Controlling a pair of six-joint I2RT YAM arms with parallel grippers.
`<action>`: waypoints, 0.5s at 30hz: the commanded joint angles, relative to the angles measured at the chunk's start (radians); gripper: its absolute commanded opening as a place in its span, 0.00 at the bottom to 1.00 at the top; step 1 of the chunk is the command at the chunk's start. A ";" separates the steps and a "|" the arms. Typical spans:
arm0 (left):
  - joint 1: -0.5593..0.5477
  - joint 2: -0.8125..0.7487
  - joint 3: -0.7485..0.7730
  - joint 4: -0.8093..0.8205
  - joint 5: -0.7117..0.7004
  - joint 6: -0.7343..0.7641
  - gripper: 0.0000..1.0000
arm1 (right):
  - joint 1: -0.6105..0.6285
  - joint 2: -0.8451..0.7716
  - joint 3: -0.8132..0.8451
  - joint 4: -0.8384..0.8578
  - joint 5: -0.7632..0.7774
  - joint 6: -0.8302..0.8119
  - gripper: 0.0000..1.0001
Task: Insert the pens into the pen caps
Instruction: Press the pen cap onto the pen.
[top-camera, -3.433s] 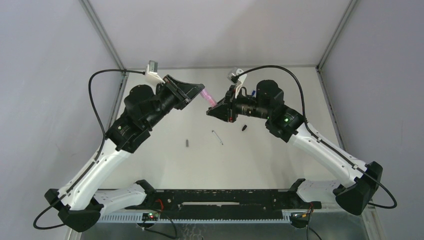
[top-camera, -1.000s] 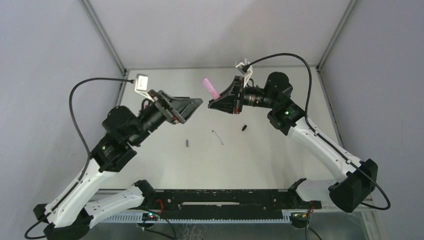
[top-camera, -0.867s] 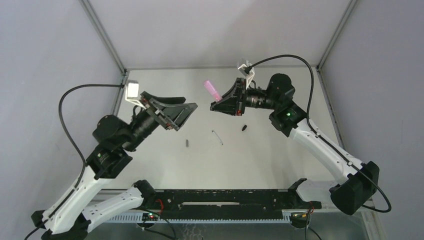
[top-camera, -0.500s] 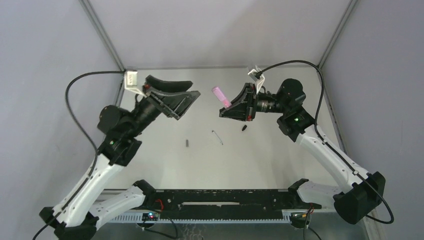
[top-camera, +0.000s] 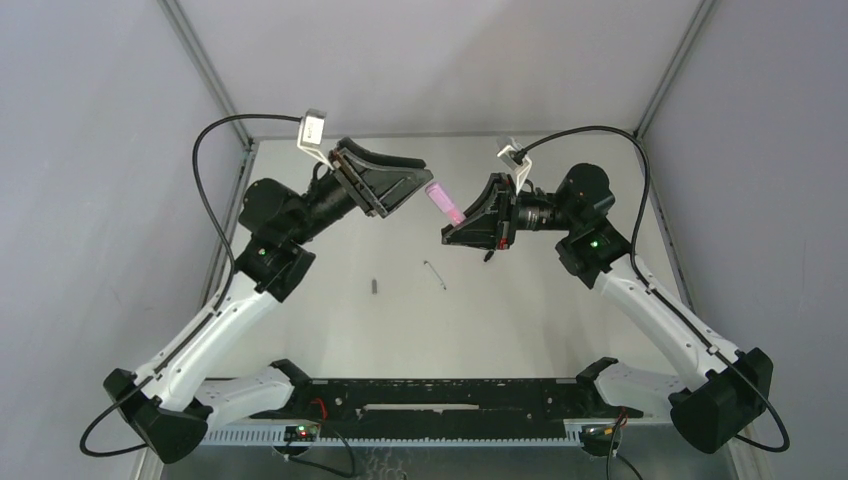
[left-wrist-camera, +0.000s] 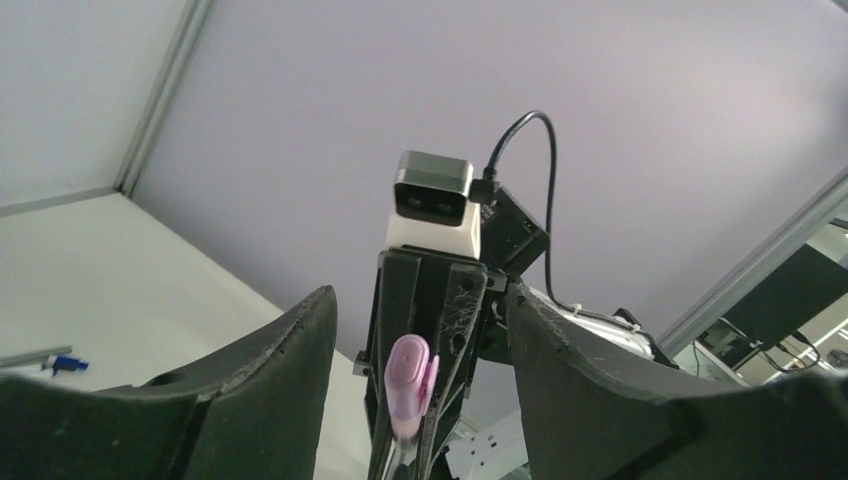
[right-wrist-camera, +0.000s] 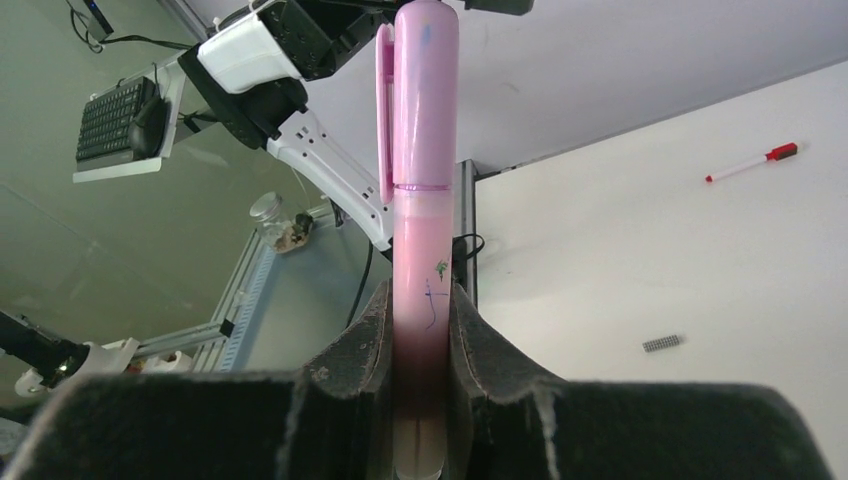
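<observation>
The right gripper (right-wrist-camera: 420, 400) clamps the lower barrel of the pink marker (right-wrist-camera: 424, 260), whose pink cap (right-wrist-camera: 425, 90) looks seated at the far end. In the top view it juts toward ten o'clock, the cap just beside the left gripper (top-camera: 408, 192), spread wide and empty. Capping looks done; next, probably a press home, or setting it down for the red pen (right-wrist-camera: 750, 163).

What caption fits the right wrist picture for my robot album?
Right gripper clamps a capped pink marker; a red-and-white pen lies on the table beyond.
</observation>
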 joint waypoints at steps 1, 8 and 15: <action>0.004 0.007 0.026 0.143 0.048 -0.085 0.65 | 0.003 -0.016 0.002 0.066 -0.008 0.032 0.00; 0.003 0.015 -0.028 0.208 0.055 -0.138 0.58 | 0.010 -0.003 0.002 0.095 -0.008 0.055 0.00; -0.003 0.033 -0.035 0.211 0.061 -0.145 0.55 | 0.016 0.007 0.002 0.121 -0.008 0.072 0.00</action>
